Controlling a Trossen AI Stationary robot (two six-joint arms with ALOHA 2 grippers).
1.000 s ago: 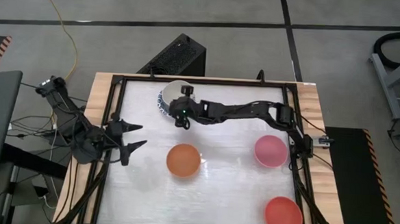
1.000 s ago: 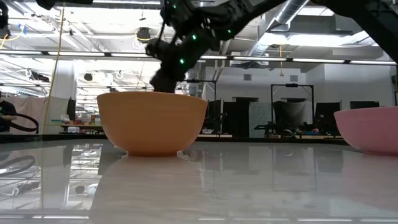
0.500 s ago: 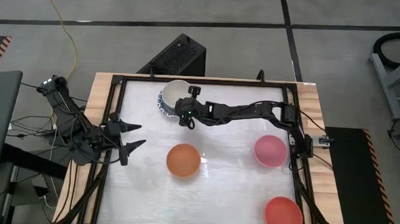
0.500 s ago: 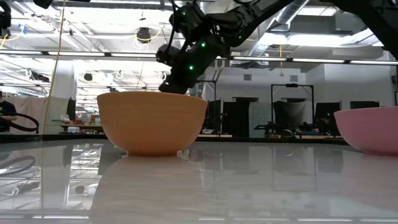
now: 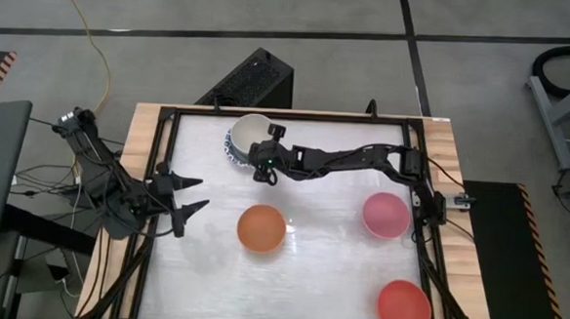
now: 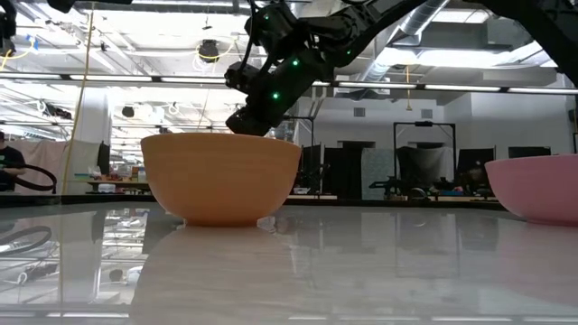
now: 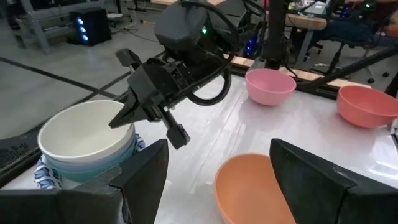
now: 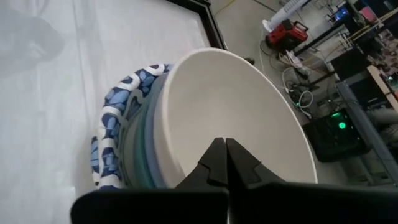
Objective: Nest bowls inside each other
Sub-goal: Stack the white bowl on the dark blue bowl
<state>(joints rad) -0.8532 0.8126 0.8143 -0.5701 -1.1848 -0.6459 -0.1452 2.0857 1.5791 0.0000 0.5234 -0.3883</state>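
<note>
Stack of bowls [image 6: 262,134] hidden behind orange bowl [image 6: 221,176] in low view, pink bowl [image 6: 535,187] cut by edge

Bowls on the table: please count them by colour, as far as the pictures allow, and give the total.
Orange bowl: 1
Pink bowl: 1
Red bowl: 1
Cream bowl, on top of the stack: 1
Blue-patterned bowl, at the bottom of the stack: 1
Between those two, pale green and blue rims show; their number cannot be told.
Total clearly countable: 5
</note>
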